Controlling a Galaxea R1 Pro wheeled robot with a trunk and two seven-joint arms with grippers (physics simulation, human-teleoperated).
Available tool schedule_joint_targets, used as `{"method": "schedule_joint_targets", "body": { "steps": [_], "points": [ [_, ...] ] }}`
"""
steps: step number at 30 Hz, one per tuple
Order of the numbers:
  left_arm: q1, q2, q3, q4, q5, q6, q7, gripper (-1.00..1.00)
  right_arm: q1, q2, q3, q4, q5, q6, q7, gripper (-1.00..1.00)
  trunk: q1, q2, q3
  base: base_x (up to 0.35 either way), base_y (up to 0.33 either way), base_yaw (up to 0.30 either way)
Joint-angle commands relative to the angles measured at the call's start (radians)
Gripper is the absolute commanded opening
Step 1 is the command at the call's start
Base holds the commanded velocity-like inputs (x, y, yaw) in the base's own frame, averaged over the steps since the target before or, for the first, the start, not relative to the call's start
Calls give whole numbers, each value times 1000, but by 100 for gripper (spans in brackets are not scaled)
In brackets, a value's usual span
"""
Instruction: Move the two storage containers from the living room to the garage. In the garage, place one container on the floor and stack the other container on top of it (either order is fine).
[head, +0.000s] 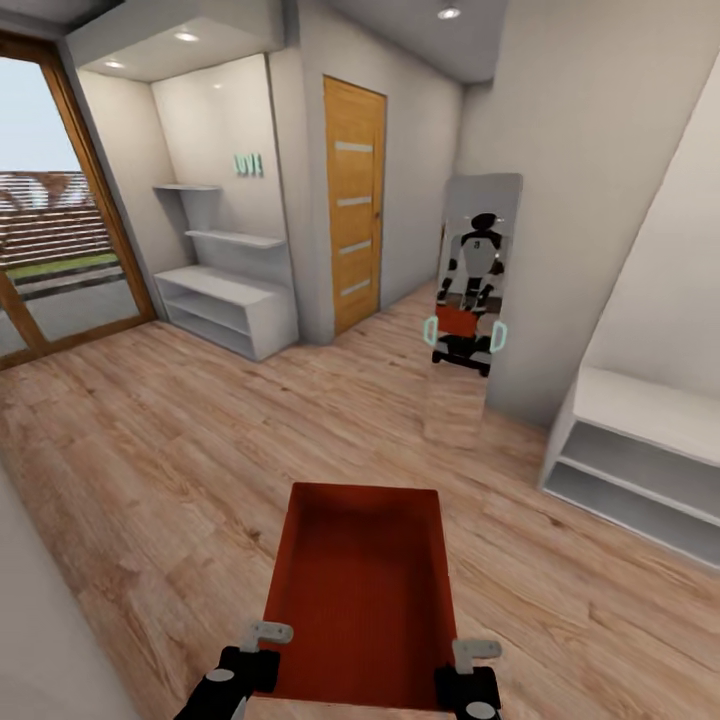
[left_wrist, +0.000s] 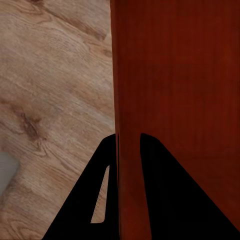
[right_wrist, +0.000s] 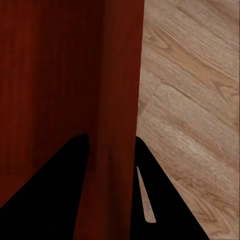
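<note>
Low in the frame, the left end effector (head: 268, 640) and right end effector (head: 470, 655) each pinch a side wall of the orange-red storage container (head: 360, 590). It hangs above light wood-plank flooring (head: 160, 450). A wooden door (head: 355, 205) stands at upper centre.

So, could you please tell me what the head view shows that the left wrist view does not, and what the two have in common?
Head view alone: the bin's open inside, the right gripper on its right wall, a wooden door, a mirror reflecting the robot, white shelves and a glass door.

Left wrist view alone: a close look at the left wall pinched between the dark fingers, one on either side.

Both: the orange-red bin, the left gripper shut on it, and the wood-plank floor.
</note>
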Motion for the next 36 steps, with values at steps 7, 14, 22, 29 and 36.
{"method": "schedule_joint_targets", "body": {
  "steps": [7, 14, 22, 29, 36],
  "points": [
    [0, 0, -14, 31, -98, 5, 12, -100, -24, -1, -1, -1, 4, -5, -99, -100, 1, -1, -1, 322, 0, 269],
    [0, 0, -14, 31, -98, 5, 12, -100, -24, -1, -1, -1, 4, -5, -99, -100, 1, -1, -1, 322, 0, 269],
    [0, 0, -14, 31, -98, 5, 12, -100, -24, -1, -1, -1, 4, -5, -98, -100, 1, -1, -1, 322, 0, 269],
    [0, 0, -14, 31, -98, 5, 12, -100, -24, 1, -1, -1, 4, -5, -98, -100, 1, -1, -1, 322, 0, 98],
    [0, 0, -14, 31, -98, 5, 12, -100, -24, 2, -1, -1, 4, -5, -98, -100, 1, -1, -1, 322, 0, 5]
  ]
}}
